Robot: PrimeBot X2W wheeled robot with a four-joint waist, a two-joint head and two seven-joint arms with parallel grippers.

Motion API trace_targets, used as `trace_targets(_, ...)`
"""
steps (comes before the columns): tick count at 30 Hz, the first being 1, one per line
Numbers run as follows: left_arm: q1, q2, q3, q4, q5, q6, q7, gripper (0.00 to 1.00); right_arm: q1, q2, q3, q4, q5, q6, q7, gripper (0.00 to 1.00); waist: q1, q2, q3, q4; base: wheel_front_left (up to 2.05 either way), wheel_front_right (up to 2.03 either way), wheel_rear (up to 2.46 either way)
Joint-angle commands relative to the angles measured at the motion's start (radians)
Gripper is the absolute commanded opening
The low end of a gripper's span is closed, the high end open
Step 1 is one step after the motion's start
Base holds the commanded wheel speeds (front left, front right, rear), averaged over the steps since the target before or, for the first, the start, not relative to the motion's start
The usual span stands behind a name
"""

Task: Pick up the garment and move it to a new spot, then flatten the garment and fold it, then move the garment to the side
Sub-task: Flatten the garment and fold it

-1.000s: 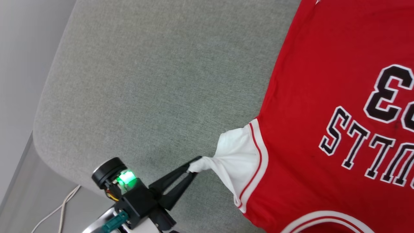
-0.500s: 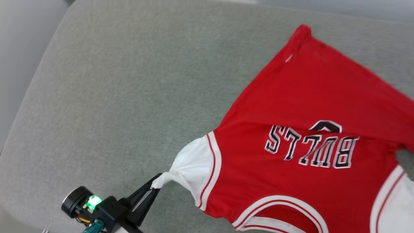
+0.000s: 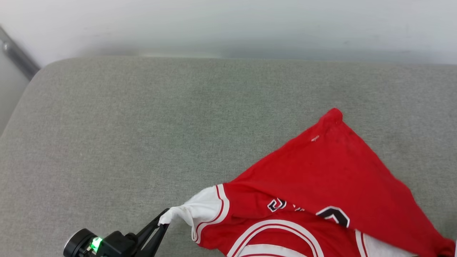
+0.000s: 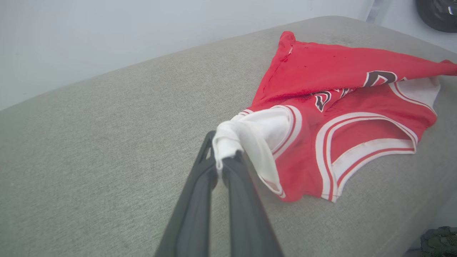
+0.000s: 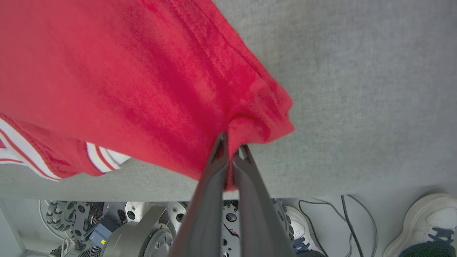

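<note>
We hold the garment (image 3: 321, 171) at two points, probably to stretch it flat. Our left gripper (image 4: 219, 162) pinches the sleeve (image 4: 264, 128), and our right gripper (image 5: 232, 151) is clamped on a red corner. The garment lies by the cushion's (image 3: 142, 125) front edge, towards the right.

Head view looks down; 2 close wrist views share the garment (image 3: 321, 167)

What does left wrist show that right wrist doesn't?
Left wrist: left hand shut on the white sleeve, plus the striped neckline and part of the print. Right wrist: right hand shut on a red corner, with a white shoe, cables and the robot's base on the floor. Both: the red garment on the grey cushion.
</note>
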Motion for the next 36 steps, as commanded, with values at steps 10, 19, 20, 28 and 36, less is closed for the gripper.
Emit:
trace_targets(10, 0.027, -0.018, -0.012, -0.033, 0.001, 0.024, 0.000, 0.00, 0.105, 0.015, 0.054, -0.030, 0.034, 0.000, -0.065, 1.00, 0.0003, 0.0000, -0.030, -0.022, 0.00, 0.00, 0.00)
trace_targets(19, -0.011, -0.008, -0.019, -0.091, 0.023, 0.023, 0.019, 0.00, -0.049, -0.075, 0.150, -0.160, 0.089, 0.000, -0.045, 1.00, 0.0003, 0.0000, 0.020, 0.029, 0.00, 0.00, 0.00)
trace_targets(20, -0.018, -0.009, -0.021, -0.100, 0.028, 0.022, 0.022, 0.00, -0.083, -0.081, 0.158, -0.170, 0.087, 0.000, -0.039, 1.00, 0.0003, 0.0000, 0.030, 0.039, 0.00, 0.00, 0.00)
trace_targets(28, -0.089, -0.028, -0.044, -0.161, 0.076, 0.009, 0.032, 0.00, -0.365, -0.137, 0.290, -0.137, -0.009, 0.000, 0.031, 1.00, 0.0003, 0.0000, 0.143, 0.139, 0.00, 0.00, 0.00)
trace_targets(36, -0.170, -0.053, -0.069, -0.176, 0.108, -0.028, 0.033, 0.00, -0.563, -0.184, 0.352, 0.079, -0.105, 0.000, 0.025, 1.00, 0.0003, 0.0000, 0.256, 0.239, 0.00, 0.00, 0.00)
